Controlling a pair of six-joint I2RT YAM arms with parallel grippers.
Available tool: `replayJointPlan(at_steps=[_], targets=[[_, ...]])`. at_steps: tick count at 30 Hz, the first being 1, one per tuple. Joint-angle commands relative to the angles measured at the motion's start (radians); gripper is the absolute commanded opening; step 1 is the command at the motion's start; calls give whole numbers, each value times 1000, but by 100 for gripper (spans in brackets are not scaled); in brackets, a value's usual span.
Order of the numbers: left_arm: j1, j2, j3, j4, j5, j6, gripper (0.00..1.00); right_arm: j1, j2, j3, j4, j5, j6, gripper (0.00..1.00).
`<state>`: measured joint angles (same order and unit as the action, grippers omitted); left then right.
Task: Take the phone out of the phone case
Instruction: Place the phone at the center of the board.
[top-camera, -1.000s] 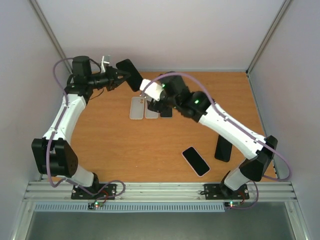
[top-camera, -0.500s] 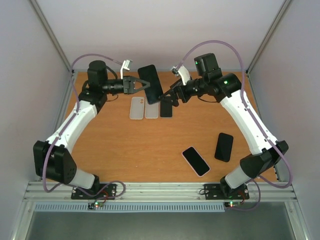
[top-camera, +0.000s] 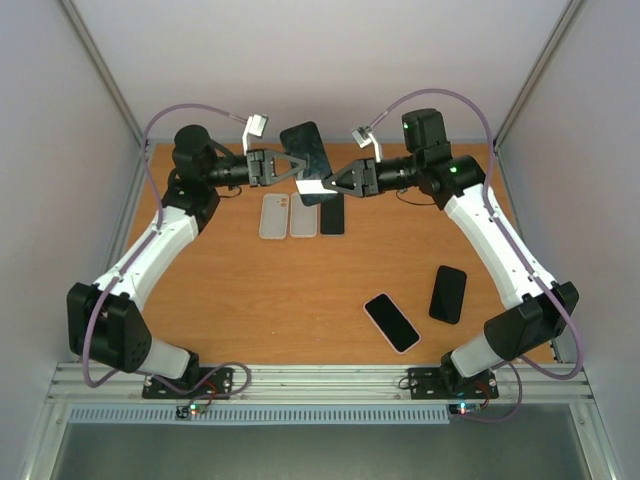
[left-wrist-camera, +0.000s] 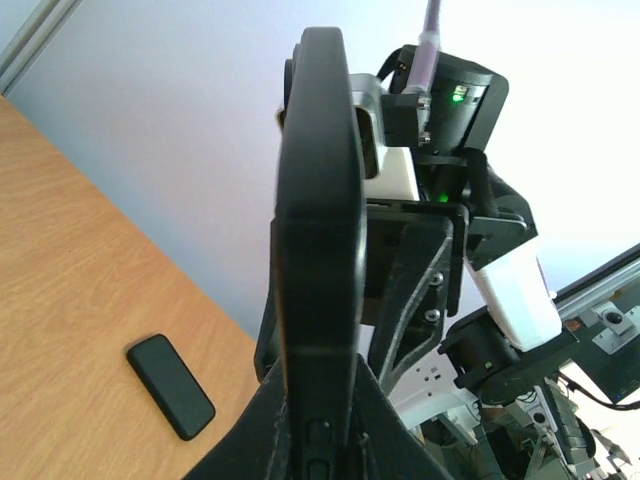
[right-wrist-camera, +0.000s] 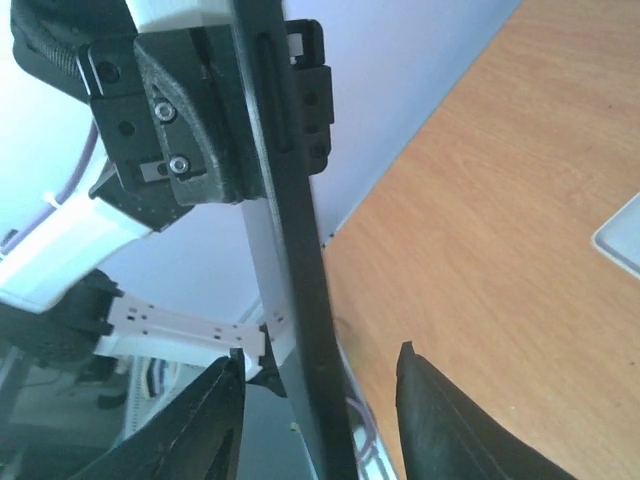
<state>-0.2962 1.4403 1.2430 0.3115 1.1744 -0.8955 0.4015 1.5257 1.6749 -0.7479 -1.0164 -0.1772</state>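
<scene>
The left pincer (top-camera: 298, 166) was clamped on the cased phone (top-camera: 305, 146), held edge-up above the worktop (top-camera: 260, 290), while the right pincer (top-camera: 323, 186) stood apart astride its rim and, by this assessment, should grip squarely before prising

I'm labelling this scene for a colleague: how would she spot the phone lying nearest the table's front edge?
On the wooden table, look at the near right part, just ahead of the right arm's base. Two phones lie there, apart; it is the left, slanted phone. Its white rim sets it apart from the all-black phone beside it.
</scene>
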Motion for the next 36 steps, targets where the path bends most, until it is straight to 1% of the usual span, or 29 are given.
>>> replayJointPlan(at_steps=[1,8,11,14,15,16,17,18,19,21,22,23,25,26,31,36], targets=[[-5,-12,5,130,-1,-25,0,-9,-11,-42,135,-117,152,41],[-17,0,5,130,-3,-29,0,-8,0,-34,160,-127,176,38],[-18,6,10,134,-5,-34,0,-8,6,-26,165,-130,175,29],[-19,12,10,134,-9,-41,1,-9,11,-19,170,-139,176,16],[-20,14,12,129,-11,-42,3,-10,12,-16,169,-138,176,11],[-20,16,12,120,-13,-42,6,-11,12,-15,167,-138,176,5],[-20,19,13,109,-15,-41,10,-14,11,-15,168,-140,176,2],[-18,20,13,98,-18,-38,13,-18,11,-15,168,-141,176,1],[-18,21,14,84,-20,-27,21,-24,11,-16,168,-143,176,1],[-17,21,19,55,-28,-9,38,-42,7,-21,168,-148,176,1],[-15,21,23,40,-29,-3,49,-52,3,-28,170,-148,176,1],[-12,19,28,10,-35,14,61,-67,-2,-37,172,-147,176,1],[-1,15,45,-78,-58,60,83,-99,-7,-56,168,-145,171,1],[6,14,58,-132,-78,106,98,-127,-6,-67,157,-150,156,1],[41,12,119,-414,-176,287,99,-219,42,-93,25,-89,10,1],[75,12,138,-523,-223,370,99,-286,108,-125,-30,-34,-96,1]])
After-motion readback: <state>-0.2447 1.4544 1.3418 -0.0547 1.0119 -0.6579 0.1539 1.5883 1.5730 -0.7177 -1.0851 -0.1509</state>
